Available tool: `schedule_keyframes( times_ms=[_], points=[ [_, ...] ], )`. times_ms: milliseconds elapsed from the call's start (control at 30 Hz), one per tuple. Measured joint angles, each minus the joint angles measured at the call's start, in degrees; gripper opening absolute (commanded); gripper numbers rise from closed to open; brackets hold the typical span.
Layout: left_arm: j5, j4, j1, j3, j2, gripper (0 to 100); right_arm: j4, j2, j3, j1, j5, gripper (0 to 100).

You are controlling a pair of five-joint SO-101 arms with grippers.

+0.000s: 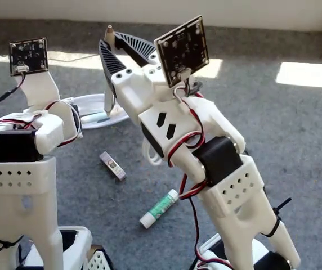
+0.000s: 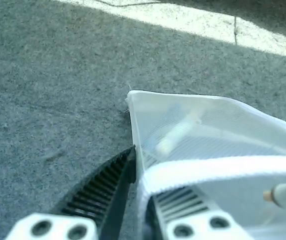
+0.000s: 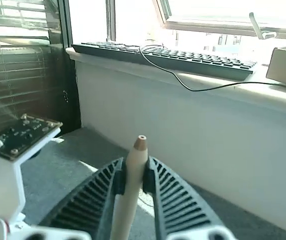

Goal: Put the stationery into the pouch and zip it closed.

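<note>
Two arms are standing on grey carpet in the high view. The right gripper (image 1: 111, 40) is hanging raised above and behind the pouch (image 1: 92, 107), its jaws clamping a cream pen (image 1: 109, 32) that is pointing upward. The pouch is held up by its edge just beside the left arm's wrist. A small block (image 1: 112, 166) and a glue stick (image 1: 159, 208) are lying on the carpet on the camera's side of the pouch, apart from it and from each other, with the block nearer to the pouch.

In the left wrist view, the left gripper (image 2: 139, 167) is pinching the edge of the white mesh pouch (image 2: 208, 125) near its corner, with the fabric caught between the jaws. A pale stick-shaped item (image 2: 175, 137) is showing through the mesh inside the pouch.

In the right wrist view, the right gripper (image 3: 134, 162) is squeezing the pen (image 3: 139, 147), whose brown tip is sticking up past the jaws. A keyboard (image 3: 168, 56) is sitting on the windowsill behind.
</note>
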Motion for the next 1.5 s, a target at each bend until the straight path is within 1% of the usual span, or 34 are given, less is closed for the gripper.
schedule_keyframes(
  times_ms=[300,400,500,1000,1133,1300,1500],
  points=[
    [0.0,0.0,0.0,0.0,0.0,1,-7.0,-10.5,17.5,-8.3,18.3,0.5],
    [0.0,0.0,0.0,0.0,0.0,1,-10.0,-14.2,24.2,-10.1,23.3,0.5],
    [0.0,0.0,0.0,0.0,0.0,1,-11.5,-16.6,29.6,-11.1,26.6,0.5],
    [0.0,0.0,0.1,1.8,-0.1,1,-11.7,-20.8,41.6,-11.2,27.6,0.5],
    [0.0,0.0,0.1,1.8,-0.1,1,-11.7,-20.8,42.1,-10.9,27.6,0.6],
    [0.0,0.0,0.1,1.8,-0.1,1,-11.5,-20.8,42.1,-8.8,27.6,1.0],
    [0.0,0.0,0.4,1.8,-0.1,1,-4.7,-21.5,41.7,-8.4,27.6,1.2]
  ],
)
